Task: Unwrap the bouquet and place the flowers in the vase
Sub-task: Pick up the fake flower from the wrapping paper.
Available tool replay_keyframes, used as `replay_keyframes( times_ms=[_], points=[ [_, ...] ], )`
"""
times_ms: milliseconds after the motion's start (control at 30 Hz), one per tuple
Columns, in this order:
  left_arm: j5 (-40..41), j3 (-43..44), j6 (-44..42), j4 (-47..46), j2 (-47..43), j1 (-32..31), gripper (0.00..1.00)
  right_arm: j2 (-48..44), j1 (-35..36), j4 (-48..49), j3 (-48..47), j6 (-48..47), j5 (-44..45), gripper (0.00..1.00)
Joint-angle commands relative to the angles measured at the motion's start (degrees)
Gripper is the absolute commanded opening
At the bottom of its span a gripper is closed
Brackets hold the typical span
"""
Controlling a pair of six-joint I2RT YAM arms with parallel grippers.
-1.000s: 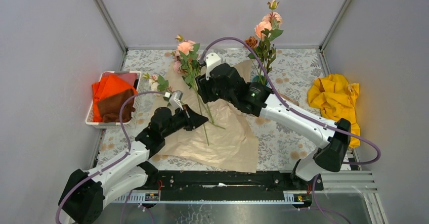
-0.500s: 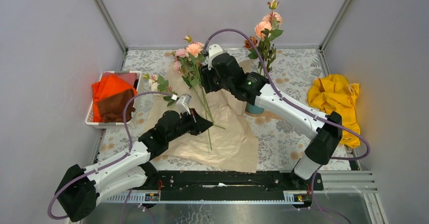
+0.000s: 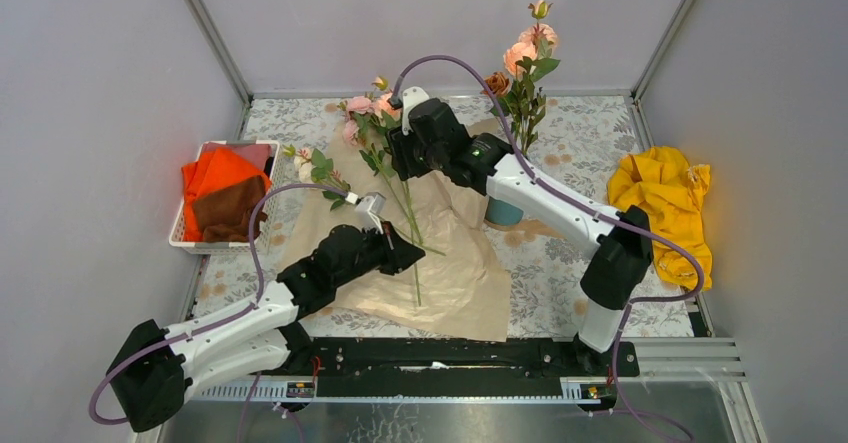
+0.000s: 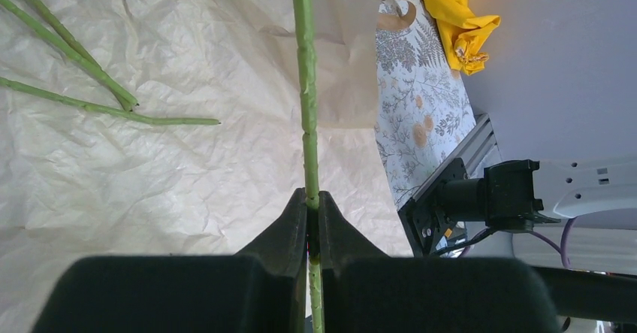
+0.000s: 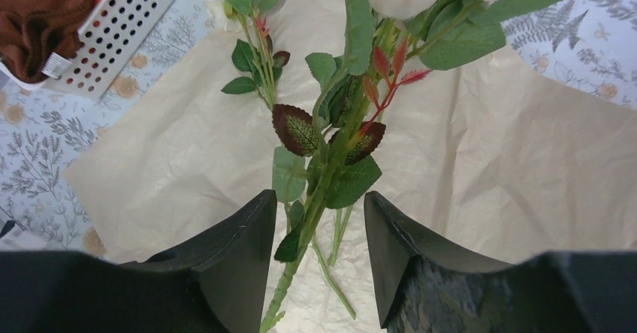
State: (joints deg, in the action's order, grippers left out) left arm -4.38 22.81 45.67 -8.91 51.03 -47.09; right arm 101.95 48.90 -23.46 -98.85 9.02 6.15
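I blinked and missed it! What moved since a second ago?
The left end effector, shut on a green stem, slid a little nearer and rightward. The right end effector, open around the flowers, moved toward the back wall. Nothing was grabbed or let go. The vase, paper and yellow cloth stayed put.

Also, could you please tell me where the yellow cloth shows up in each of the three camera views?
Top external: the yellow cloth lies bunched in the right third of the picture, at mid-height.
Left wrist: the yellow cloth hangs in from the top edge, right of centre.
Right wrist: not in it.
Shared landmark: the crinkled kraft paper, spread out mid-picture from above, is the backdrop in the left wrist and right wrist views.
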Motion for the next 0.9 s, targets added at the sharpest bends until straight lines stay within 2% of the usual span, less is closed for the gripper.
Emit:
replay_keyframes(
  times_ms=[0, 300, 533, 667, 867],
  points=[
    [2.5, 2.6, -1.9, -0.3, -1.0, -1.3, 0.0, 1.7, -1.1, 0.7, -2.8, 0.8, -2.2, 0.53],
    [3.0, 2.5, -2.2, -0.1, -0.8, -3.3, 0.0, 3.8, -2.0, 0.8, -4.7, 0.8, -3.6, 0.43],
    [4.2, 1.3, -1.6, 0.6, -2.0, -4.3, 0.0, 3.0, -2.0, 1.5, -3.7, 0.7, -4.2, 0.19],
    [5.6, 0.9, -1.5, 1.3, -2.8, -4.3, 0.0, 2.4, -2.0, 1.3, -3.5, 0.9, -4.3, 0.01],
    [6.3, 1.3, -0.8, 3.0, -2.7, -4.3, 0.0, 0.8, -2.0, 1.8, -2.7, 1.2, -5.4, 0.0]
  ],
)
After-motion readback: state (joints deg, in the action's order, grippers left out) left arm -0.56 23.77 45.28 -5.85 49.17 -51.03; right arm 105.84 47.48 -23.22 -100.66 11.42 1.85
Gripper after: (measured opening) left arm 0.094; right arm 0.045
